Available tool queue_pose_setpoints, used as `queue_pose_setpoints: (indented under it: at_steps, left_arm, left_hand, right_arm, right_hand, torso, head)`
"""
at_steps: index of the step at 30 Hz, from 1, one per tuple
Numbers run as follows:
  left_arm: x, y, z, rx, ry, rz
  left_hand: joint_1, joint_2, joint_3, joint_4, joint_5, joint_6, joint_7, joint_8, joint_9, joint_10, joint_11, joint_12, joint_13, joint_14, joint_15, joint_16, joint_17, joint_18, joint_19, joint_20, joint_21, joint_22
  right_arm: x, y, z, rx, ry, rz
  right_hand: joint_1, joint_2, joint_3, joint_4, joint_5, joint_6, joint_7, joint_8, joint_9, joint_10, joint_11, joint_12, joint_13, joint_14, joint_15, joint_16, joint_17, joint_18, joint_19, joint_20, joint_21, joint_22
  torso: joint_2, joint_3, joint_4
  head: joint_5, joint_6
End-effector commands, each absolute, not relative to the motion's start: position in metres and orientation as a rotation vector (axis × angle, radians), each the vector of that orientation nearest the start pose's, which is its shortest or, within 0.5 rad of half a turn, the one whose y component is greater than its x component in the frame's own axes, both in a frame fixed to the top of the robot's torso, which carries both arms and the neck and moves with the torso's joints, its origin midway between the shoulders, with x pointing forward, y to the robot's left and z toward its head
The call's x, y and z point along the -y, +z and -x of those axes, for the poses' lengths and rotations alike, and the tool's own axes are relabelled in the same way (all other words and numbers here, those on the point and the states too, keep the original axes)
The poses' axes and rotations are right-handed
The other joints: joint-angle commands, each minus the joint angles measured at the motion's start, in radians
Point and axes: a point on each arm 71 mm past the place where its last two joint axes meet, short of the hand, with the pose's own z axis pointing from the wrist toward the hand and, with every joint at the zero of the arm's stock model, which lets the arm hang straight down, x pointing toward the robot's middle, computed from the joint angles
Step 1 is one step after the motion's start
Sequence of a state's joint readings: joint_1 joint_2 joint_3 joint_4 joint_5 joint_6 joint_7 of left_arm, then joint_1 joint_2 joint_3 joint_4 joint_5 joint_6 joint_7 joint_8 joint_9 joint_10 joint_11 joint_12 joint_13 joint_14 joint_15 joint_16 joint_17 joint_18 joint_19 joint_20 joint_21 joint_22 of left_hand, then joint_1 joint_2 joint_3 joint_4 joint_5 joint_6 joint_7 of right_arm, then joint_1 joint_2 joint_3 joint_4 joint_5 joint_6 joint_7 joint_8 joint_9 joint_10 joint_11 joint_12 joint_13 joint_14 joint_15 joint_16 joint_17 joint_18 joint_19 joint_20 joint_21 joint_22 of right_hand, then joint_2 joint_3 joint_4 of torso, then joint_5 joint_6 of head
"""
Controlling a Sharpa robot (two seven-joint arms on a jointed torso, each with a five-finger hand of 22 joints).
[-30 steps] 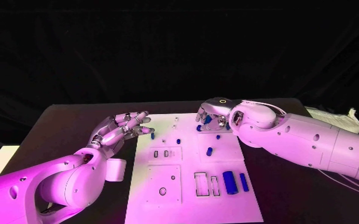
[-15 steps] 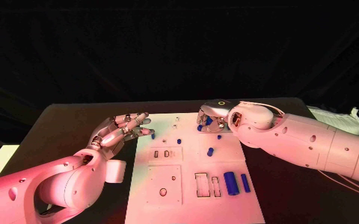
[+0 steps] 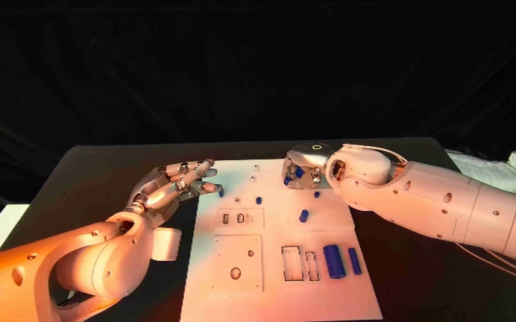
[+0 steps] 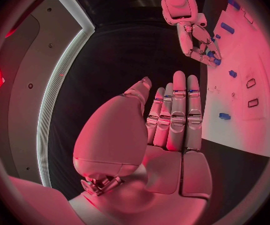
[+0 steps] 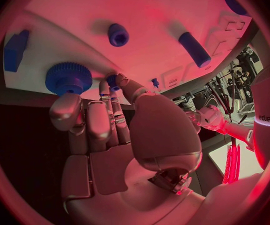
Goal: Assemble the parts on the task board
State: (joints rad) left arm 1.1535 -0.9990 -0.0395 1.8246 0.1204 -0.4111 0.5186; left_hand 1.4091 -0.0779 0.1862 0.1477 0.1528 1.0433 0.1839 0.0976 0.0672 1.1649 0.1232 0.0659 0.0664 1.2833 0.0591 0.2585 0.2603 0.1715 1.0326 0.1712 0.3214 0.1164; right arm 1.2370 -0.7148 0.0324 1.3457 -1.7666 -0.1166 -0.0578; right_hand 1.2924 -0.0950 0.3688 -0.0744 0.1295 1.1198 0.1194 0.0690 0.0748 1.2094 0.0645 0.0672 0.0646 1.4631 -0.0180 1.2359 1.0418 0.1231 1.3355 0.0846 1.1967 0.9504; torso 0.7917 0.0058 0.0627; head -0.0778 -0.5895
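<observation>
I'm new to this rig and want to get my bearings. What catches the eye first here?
The white task board in the middle of the black table, dotted with small blue parts. At its far edge the right hand curls over a blue part beside a blue gear; the left hand hovers open by the board's left edge.

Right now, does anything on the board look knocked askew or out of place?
Nothing stands out. The board lies flat and square on the table, with loose blue parts lying on it, among them two cylinders beside the cut-outs. The right hand works at parts at the far end; the left hand hovers empty by the board's edge.
</observation>
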Motion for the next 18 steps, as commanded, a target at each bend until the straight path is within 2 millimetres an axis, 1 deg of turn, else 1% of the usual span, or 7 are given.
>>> queue_pose_setpoints:
  at_steps: [1, 3, 6, 8, 10, 14, 18]
  left_arm:
    - [-0.2043, -0.1687, -0.4243, -1.326, -1.660, 1.224]
    - [-0.2043, -0.1689, -0.4245, -1.327, -1.658, 1.225]
    - [-0.2042, -0.1691, -0.4247, -1.328, -1.657, 1.226]
    - [-0.2042, -0.1692, -0.4248, -1.329, -1.656, 1.226]
    - [-0.2041, -0.1693, -0.4248, -1.330, -1.654, 1.227]
    - [-0.2042, -0.1695, -0.4250, -1.330, -1.649, 1.229]
    - [-0.2045, -0.1696, -0.4252, -1.330, -1.646, 1.230]
  left_hand:
    - [-0.003, -0.002, 0.007, -0.001, -0.005, -0.001, 0.009, -0.004, -0.001, -0.003, 0.005, -0.002, -0.001, -0.001, 0.004, -0.003, 0.002, 0.012, 0.001, 0.005, -0.005, -0.002]
    - [-0.002, -0.001, 0.008, -0.002, -0.005, -0.002, 0.009, -0.005, -0.001, -0.004, 0.005, -0.002, -0.001, 0.000, 0.004, -0.003, 0.003, 0.012, 0.002, 0.005, -0.004, -0.002]
    - [-0.001, -0.001, 0.009, -0.003, -0.004, -0.002, 0.009, -0.006, -0.001, -0.004, 0.005, -0.002, -0.001, 0.000, 0.004, -0.003, 0.003, 0.012, 0.003, 0.005, -0.004, -0.002]
    - [0.000, 0.000, 0.010, -0.003, -0.004, -0.002, 0.009, -0.006, -0.001, -0.005, 0.005, -0.003, -0.001, 0.001, 0.003, -0.004, 0.004, 0.012, 0.003, 0.005, -0.004, -0.002]
    - [0.001, 0.002, 0.011, -0.004, -0.004, -0.003, 0.010, -0.008, -0.001, -0.006, 0.005, -0.003, -0.001, 0.001, 0.003, -0.004, 0.006, 0.012, 0.004, 0.005, -0.004, -0.002]
    - [0.002, 0.003, 0.013, -0.005, -0.004, -0.004, 0.010, -0.009, -0.001, -0.008, 0.006, -0.004, -0.001, 0.001, 0.003, -0.004, 0.008, 0.012, 0.004, 0.005, -0.004, -0.003]
    - [0.004, 0.004, 0.015, -0.007, -0.004, -0.004, 0.011, -0.011, -0.001, -0.009, 0.006, -0.004, -0.001, 0.001, 0.004, -0.005, 0.009, 0.012, 0.005, 0.005, -0.004, -0.003]
  right_arm:
    - [0.1791, -0.1628, -0.5265, -1.658, 0.433, 0.521]
    - [0.1791, -0.1629, -0.5265, -1.659, 0.433, 0.521]
    - [0.1789, -0.1630, -0.5266, -1.659, 0.435, 0.522]
    - [0.1788, -0.1630, -0.5267, -1.659, 0.436, 0.522]
    - [0.1787, -0.1630, -0.5269, -1.658, 0.436, 0.521]
    - [0.1787, -0.1620, -0.5277, -1.644, 0.436, 0.511]
    - [0.1781, -0.1590, -0.5277, -1.608, 0.441, 0.492]
  right_hand:
    - [0.001, -0.008, 0.003, 0.005, -0.006, 0.005, 0.004, -0.004, 0.001, 0.000, 0.003, -0.005, -0.001, 0.045, 0.003, 0.009, 0.004, -0.013, 0.002, 0.002, 0.009, 0.004]
    - [0.003, -0.006, 0.009, 0.011, -0.006, 0.009, 0.003, -0.003, 0.003, 0.005, 0.002, -0.004, 0.000, 0.046, 0.002, 0.019, 0.016, -0.015, 0.006, 0.002, 0.020, 0.019]
    - [0.009, 0.007, 0.025, 0.023, -0.004, 0.023, -0.001, 0.001, 0.006, 0.019, -0.002, -0.002, 0.001, 0.047, -0.001, 0.033, 0.030, -0.019, 0.015, 0.001, 0.040, 0.048]
    - [0.018, 0.025, 0.042, 0.032, -0.020, 0.040, -0.006, 0.006, 0.010, 0.034, -0.006, 0.000, 0.002, 0.048, -0.005, 0.041, 0.038, -0.024, 0.025, -0.001, 0.061, 0.078]
    - [0.030, 0.044, 0.063, 0.041, -0.036, 0.061, -0.012, 0.013, 0.017, 0.058, -0.013, 0.003, 0.005, 0.048, -0.010, 0.050, 0.045, -0.033, 0.048, -0.005, 0.099, 0.135]
    - [0.038, 0.051, 0.079, 0.048, -0.043, 0.079, -0.017, 0.018, 0.026, 0.084, -0.020, 0.004, 0.007, 0.046, -0.014, 0.053, 0.044, -0.049, 0.083, -0.013, 0.157, 0.228]
    - [0.039, 0.052, 0.089, 0.055, -0.049, 0.083, -0.017, 0.018, 0.032, 0.094, -0.021, 0.000, 0.007, 0.045, -0.015, 0.057, 0.045, -0.051, 0.086, -0.017, 0.167, 0.239]
  torso:
    - [0.003, -0.0002, -0.0010]
    - [0.003, -0.0001, -0.0004]
    - [0.005, 0.0001, 0.0002]
    - [0.005, -0.0002, 0.0009]
    - [0.006, -0.0009, 0.0025]
    - [0.007, -0.0015, 0.0043]
    - [0.007, -0.0012, 0.0050]
  head:
    - [-0.001, 0.000]
    - [-0.001, 0.001]
    - [-0.002, 0.002]
    - [-0.002, 0.002]
    - [-0.003, 0.002]
    - [-0.004, 0.003]
    - [-0.003, 0.004]
